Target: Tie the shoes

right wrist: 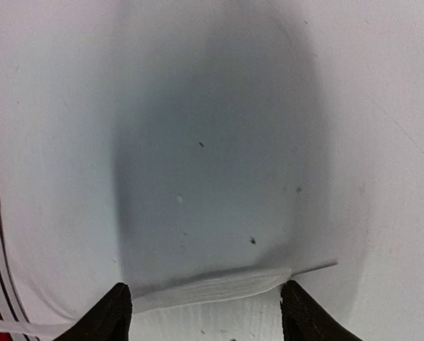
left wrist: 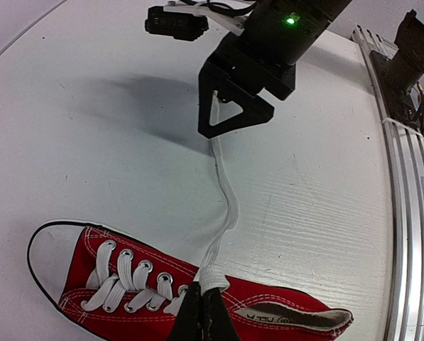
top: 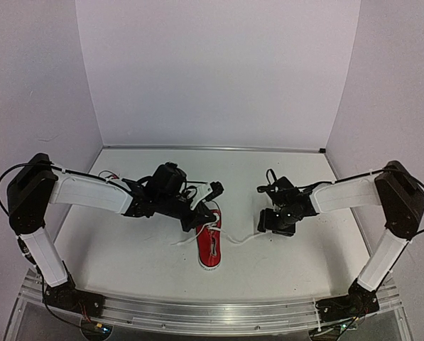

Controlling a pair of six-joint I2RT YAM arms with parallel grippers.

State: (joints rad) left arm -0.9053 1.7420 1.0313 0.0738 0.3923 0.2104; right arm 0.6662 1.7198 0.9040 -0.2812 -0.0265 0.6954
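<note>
Desk (top: 126,263) comes first, a white top with the left arm (top: 84,192) and right arm (top: 346,193) both reaching in over its middle. Only one shoe (top: 210,249) shows from where I stand, a small red sneaker with a white sole. It lies on the desk between the two arms, toe towards the far edge; the second shoe I cannot find in any view. The left end effector (left wrist: 203,305) sits right over the shoe's opening, its fingers pressed together on the lace (left wrist: 226,199) just where it leaves the top eyelets. From there the lace snakes loose across the desk to the right end effector (right wrist: 206,295), which is well apart from the shoe. Its fingers stand apart, low over the desk, and straddle the flat tip of the lace without gripping it. My worry is that tip: it lies flush on the desk, so fingers closing a shade too high could slide over it and come up with nothing. The shoe looks light and nothing pins it. A pull from the left side before the right has a hold would likely drag or tip it, and could draw the lace out from between the parted fingers. No loop or knot is formed yet, so I judge the tying barely begun.
</note>
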